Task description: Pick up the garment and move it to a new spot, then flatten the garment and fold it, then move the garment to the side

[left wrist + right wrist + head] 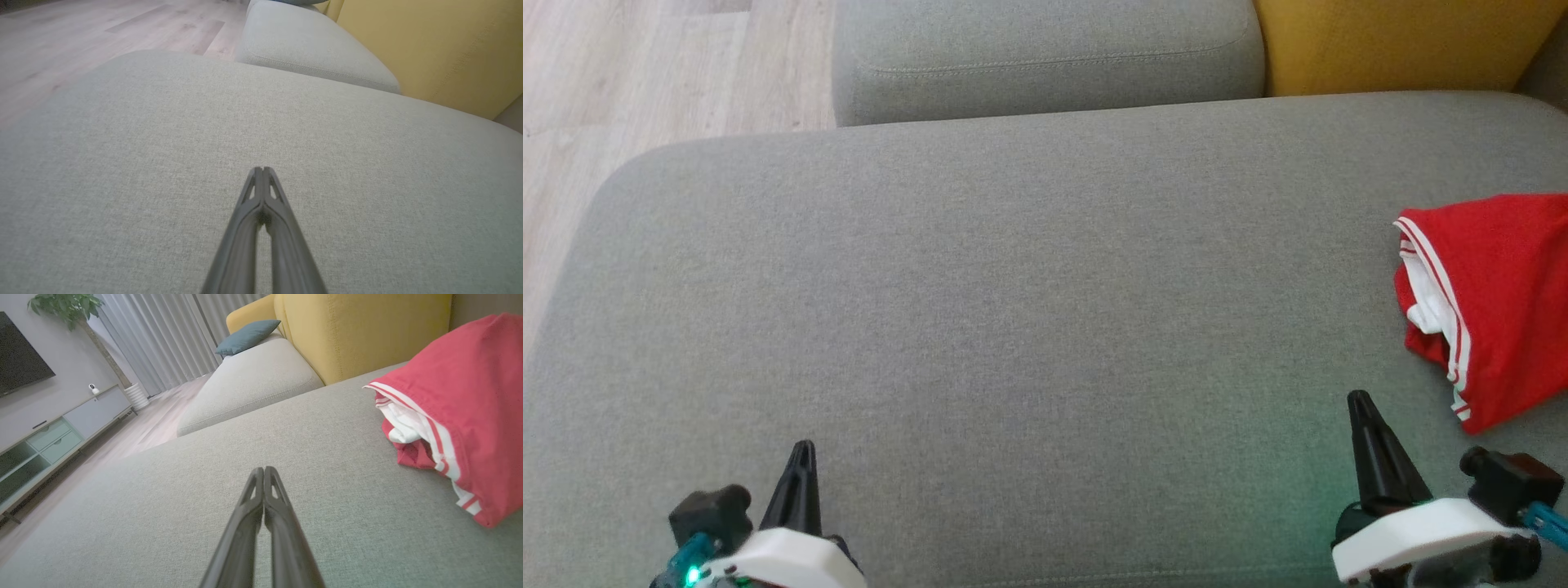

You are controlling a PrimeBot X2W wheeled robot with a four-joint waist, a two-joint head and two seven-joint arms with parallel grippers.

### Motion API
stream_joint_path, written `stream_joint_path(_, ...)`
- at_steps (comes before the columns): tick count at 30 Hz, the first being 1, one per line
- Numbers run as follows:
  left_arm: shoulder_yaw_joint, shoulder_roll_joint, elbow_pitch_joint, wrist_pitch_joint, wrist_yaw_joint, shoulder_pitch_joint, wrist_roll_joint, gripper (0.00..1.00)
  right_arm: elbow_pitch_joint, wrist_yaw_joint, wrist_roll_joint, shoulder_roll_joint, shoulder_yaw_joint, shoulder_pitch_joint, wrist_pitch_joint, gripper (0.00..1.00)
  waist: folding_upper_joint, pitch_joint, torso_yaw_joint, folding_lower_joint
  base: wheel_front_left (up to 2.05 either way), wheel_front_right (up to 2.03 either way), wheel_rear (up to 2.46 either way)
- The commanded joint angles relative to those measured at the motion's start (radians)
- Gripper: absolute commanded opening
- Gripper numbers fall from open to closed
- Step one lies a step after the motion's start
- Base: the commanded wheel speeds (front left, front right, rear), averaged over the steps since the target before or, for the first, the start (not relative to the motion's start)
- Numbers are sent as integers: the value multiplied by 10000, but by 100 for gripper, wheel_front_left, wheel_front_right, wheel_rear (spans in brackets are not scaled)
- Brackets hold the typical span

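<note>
Currently: left end effector [803, 447] at 7 o'clock of the head view, right end effector [1357, 398] at 5 o'clock. Both are closed, fingers pressed together tip to tip with nothing between them; the wrist views show the same. Both point toward 12 over bare fabric.

Garment [1494, 302]: red, with white stripe trim and white lining showing at the opening. It lies bunched at 3 o'clock on the seat cushion, cut off by the head view's edge. From the right end effector it's at roughly 1 o'clock, near but not touching. It is well apart from the left one.

Surface: seat cushion [1013, 310], grey woven fabric, broad and flat, with a rounded corner at 10 o'clock. Faint green glow on the fabric beside the right end effector. A second grey cushion [1045, 57] butts up at 12 o'clock, with a stitched seam along its edge. Yellow backrest [1396, 41] at 1 o'clock.

Room: pale wood floor [645, 82] at 10–11 o'clock. The right wrist view adds:
- a teal pillow [247, 335] on the far cushion against the yellow upholstery
- grey floor-length curtains [163, 339]
- a potted plant [61, 306] in a ribbed white pot
- a dark TV screen [20, 363] on the wall
- a low cabinet [61, 424] under the screen, with drawers and open shelves
- a small white gadget [94, 389] on top of the cabinet
</note>
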State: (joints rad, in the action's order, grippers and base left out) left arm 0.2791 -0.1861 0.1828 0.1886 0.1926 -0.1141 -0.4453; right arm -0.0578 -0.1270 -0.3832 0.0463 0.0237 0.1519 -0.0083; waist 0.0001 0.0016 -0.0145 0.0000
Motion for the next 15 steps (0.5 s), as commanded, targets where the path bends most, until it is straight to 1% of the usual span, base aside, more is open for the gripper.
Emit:
stream_joint_path(1, -213, -50, -262, -53, -87, 511, -273, 0, 254, -6, -323, 154, -20, -515, 1, 0, -1, 0, 2, 0, 0, 0, 0)
stream_joint_path(15, -614, 66, -122, -374, -519, 750, -1901, 0, -27, -11, -2039, 222, -88, -790, 72, 0, -1, 2, 22, 0, 0, 0, 0)
